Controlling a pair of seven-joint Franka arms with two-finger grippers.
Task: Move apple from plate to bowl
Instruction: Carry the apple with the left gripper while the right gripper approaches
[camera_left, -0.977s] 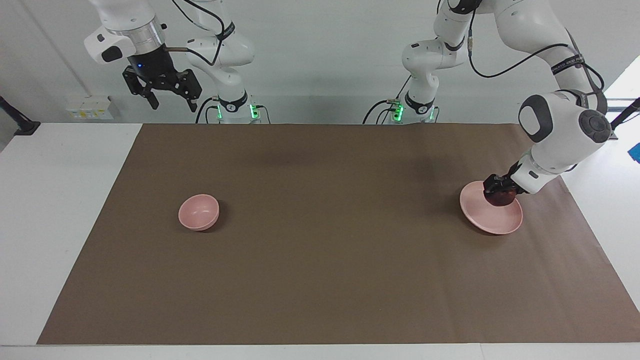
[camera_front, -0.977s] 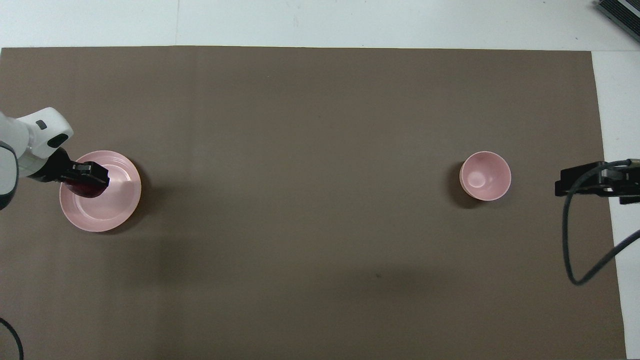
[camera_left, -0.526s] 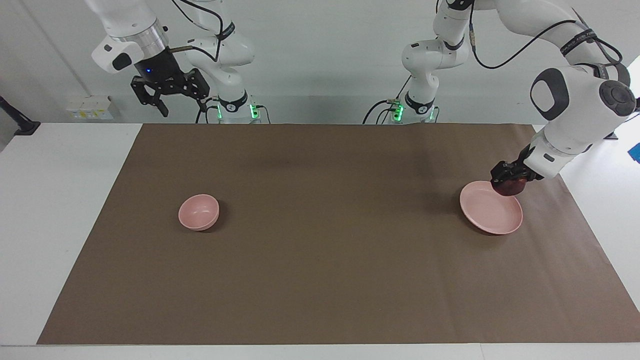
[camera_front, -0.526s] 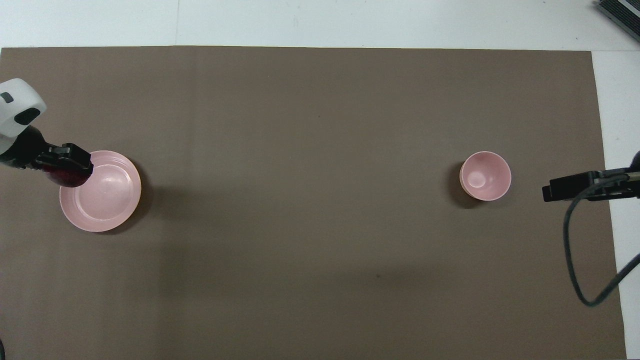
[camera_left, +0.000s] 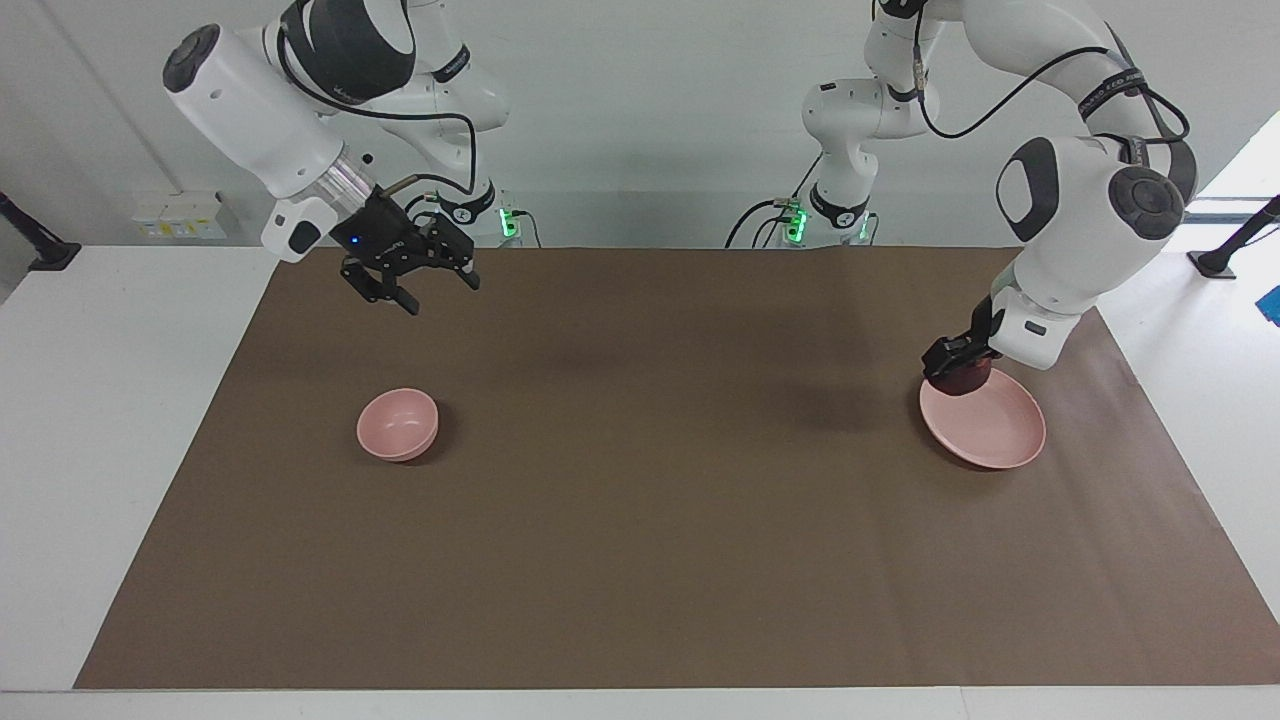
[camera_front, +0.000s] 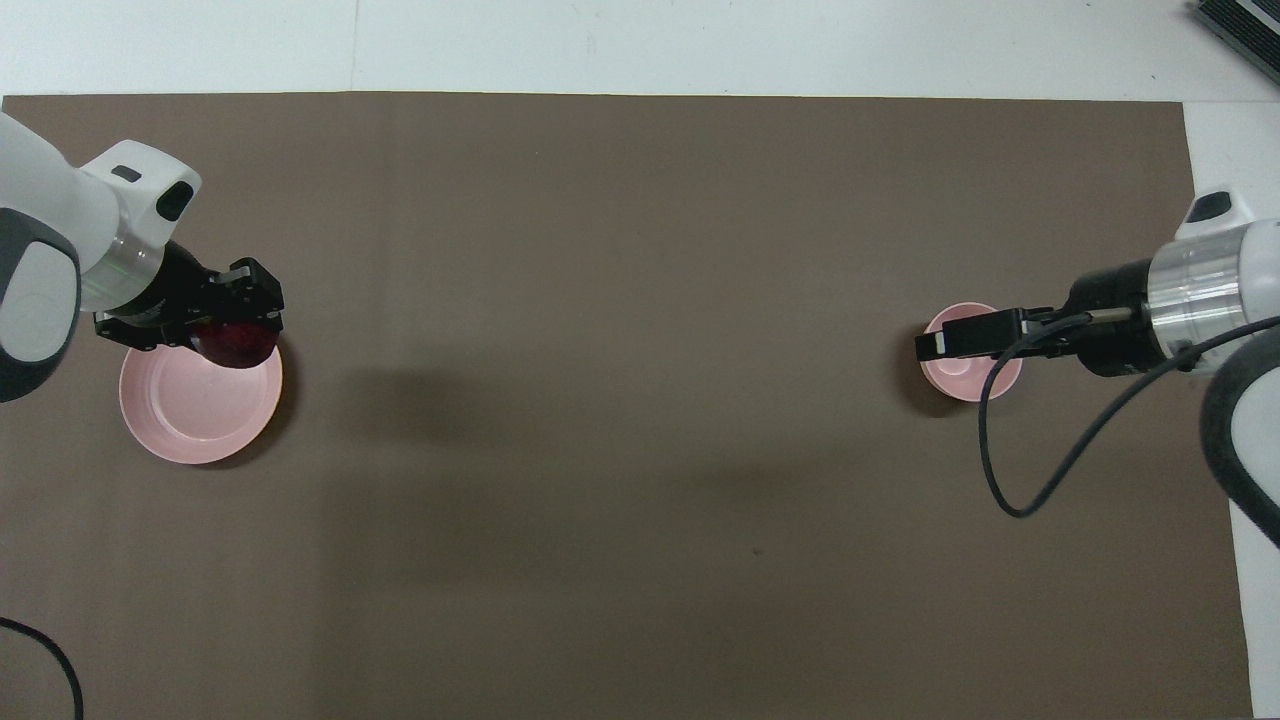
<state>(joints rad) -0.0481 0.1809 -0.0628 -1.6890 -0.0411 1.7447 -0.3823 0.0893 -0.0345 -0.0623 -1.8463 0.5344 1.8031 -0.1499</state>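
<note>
The dark red apple (camera_left: 962, 383) is held in my left gripper (camera_left: 957, 368), which is shut on it high above the rim of the pale pink plate (camera_left: 990, 430) on the side away from the robots. In the overhead view the left gripper (camera_front: 240, 325) and the apple (camera_front: 235, 347) are over the plate's (camera_front: 185, 415) edge. The small pink bowl (camera_left: 398, 424) stands empty toward the right arm's end of the table. My right gripper (camera_left: 438, 292) is open and raised over the mat, above the bowl's level. In the overhead view the right gripper (camera_front: 960, 340) covers part of the bowl (camera_front: 958, 380).
A brown mat (camera_left: 640, 480) covers most of the white table. The right arm's black cable (camera_front: 1010, 470) hangs in a loop near the bowl.
My left gripper has lifted the apple off the plate and carried it across the plate's rim toward the table's middle. My right arm has swung down and in from the table's end toward the bowl.
</note>
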